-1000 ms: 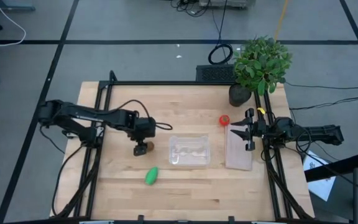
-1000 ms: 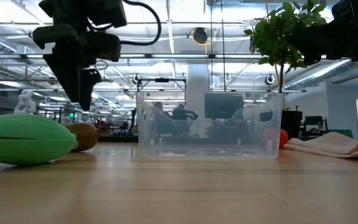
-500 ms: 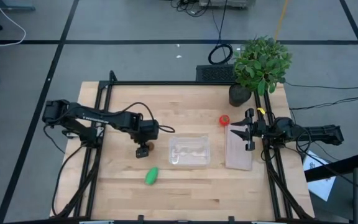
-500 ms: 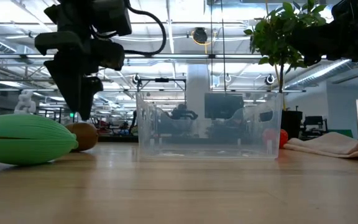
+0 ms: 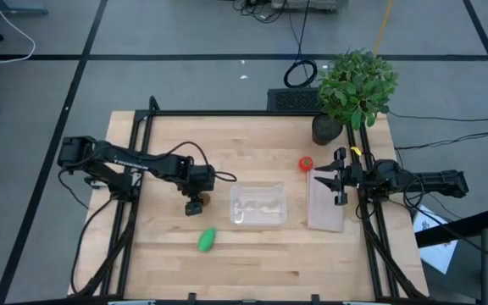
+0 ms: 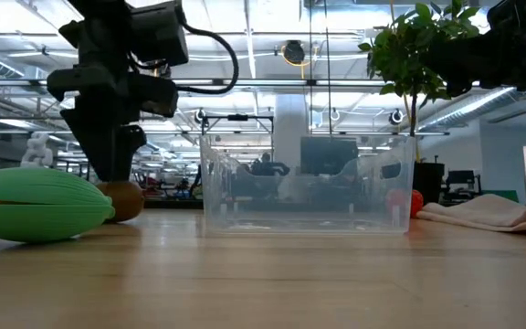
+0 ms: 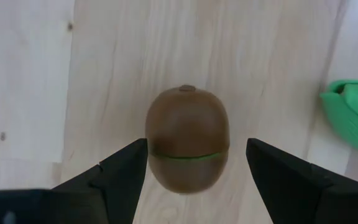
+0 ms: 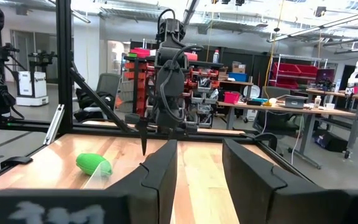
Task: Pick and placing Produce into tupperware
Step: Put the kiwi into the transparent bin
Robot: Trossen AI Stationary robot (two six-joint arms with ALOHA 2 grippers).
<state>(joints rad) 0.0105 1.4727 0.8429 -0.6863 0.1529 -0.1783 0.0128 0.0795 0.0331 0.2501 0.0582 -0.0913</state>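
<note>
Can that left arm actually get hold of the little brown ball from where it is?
Probably yes: the left pincer hangs open right over the kiwi, a finger either side, nothing between.

Left gripper low over kiwi; green piece foreground left; tupperware centre, tomato behind.

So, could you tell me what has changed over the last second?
The left gripper has come down with open fingers around the kiwi, not yet closed on it. The green piece, tomato, tupperware and right gripper have not moved.
</note>
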